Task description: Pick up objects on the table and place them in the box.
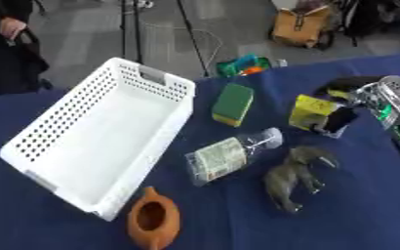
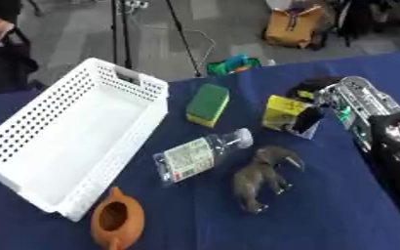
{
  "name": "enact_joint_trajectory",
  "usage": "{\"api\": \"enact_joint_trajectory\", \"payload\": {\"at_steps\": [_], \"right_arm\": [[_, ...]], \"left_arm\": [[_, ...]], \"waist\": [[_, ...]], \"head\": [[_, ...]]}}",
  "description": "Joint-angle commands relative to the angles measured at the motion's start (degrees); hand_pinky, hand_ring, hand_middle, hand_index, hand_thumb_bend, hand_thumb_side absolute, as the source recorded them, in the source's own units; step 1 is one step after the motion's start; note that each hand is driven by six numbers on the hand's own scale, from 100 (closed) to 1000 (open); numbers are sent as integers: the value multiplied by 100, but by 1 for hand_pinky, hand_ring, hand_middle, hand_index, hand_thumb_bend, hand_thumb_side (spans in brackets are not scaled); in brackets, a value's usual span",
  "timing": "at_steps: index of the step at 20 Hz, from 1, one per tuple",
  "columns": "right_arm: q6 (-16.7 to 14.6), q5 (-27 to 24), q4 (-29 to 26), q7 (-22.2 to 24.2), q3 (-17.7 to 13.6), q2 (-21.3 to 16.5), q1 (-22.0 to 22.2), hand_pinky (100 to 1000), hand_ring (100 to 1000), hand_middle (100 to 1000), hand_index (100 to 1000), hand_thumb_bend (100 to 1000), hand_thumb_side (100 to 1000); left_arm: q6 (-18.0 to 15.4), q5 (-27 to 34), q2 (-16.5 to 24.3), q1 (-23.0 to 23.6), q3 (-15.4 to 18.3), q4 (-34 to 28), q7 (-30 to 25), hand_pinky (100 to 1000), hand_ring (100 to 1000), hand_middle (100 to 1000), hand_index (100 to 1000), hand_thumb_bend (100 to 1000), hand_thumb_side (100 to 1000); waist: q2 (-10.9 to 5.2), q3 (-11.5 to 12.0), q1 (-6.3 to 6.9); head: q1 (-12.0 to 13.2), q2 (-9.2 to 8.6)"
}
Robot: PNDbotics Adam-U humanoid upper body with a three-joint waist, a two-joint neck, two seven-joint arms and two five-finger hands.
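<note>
A white perforated box (image 1: 63, 161) stands on the blue table at the left, with nothing in it. To its right lie a green and yellow sponge (image 1: 233, 103), a clear plastic bottle (image 1: 229, 157) on its side, a grey toy elephant (image 1: 295, 177) and an orange clay pot (image 1: 154, 218) near the front edge. My right hand (image 2: 311, 121) comes in from the right with its black fingers and thumb curled round a yellow carton (image 2: 282, 111) at the table's right. Whether the carton is off the cloth I cannot tell. My left hand shows in no view.
The table's far edge runs just behind the sponge, with a green and orange bundle (image 1: 244, 65) below it on the floor. Tripod legs (image 1: 191, 41) and a tan bag (image 1: 301, 27) stand farther back. My silver forearm (image 2: 376, 122) crosses the right side.
</note>
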Motion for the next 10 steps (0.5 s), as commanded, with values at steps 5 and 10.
{"api": "enact_joint_trajectory", "payload": {"at_steps": [5,10], "right_arm": [[42,154,39,-309,-79,-76,-192,1000,960,768,870,354,525],[59,222,88,-522,-88,-63,-231,1000,937,660,788,246,581]], "left_arm": [[-4,12,60,-96,2,-53,11,830,919,848,843,100,1000],[0,12,58,-96,5,-53,13,830,920,847,842,100,1000]], "waist": [[-85,15,4],[-77,21,22]], "head": [[-37,-87],[-48,-94]]}}
